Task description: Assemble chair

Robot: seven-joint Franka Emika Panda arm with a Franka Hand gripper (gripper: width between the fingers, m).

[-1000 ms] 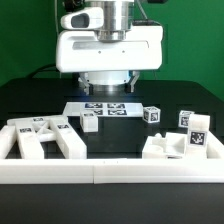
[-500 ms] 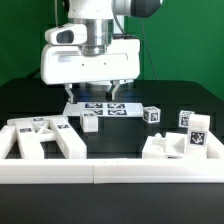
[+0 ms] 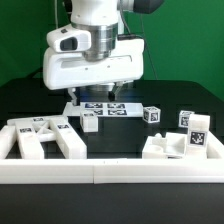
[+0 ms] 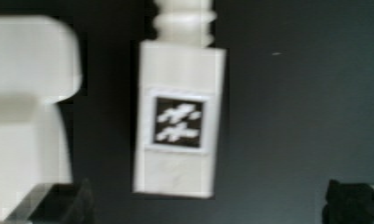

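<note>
The chair's white tagged parts lie loose on the black table. A group of slab parts (image 3: 45, 135) lies at the exterior view's left, and a short post (image 3: 90, 121) lies beside it. A small tagged block (image 3: 152, 115) and another group of parts (image 3: 185, 140) are at the right. My gripper (image 3: 97, 97) hangs open and empty above the table, over the short post. In the wrist view a white square post (image 4: 180, 110) with a tag and a peg end lies ahead of the open gripper (image 4: 205, 208), beside a white slab (image 4: 24, 110). The dark fingertips (image 4: 358, 200) touch nothing.
The marker board (image 3: 105, 106) lies flat behind the short post, beyond the gripper. A long plain white border rail (image 3: 110, 172) runs across the table, in front of the parts. A green wall stands behind.
The gripper has moved toward the exterior view's left. The parts on the table have not moved.
</note>
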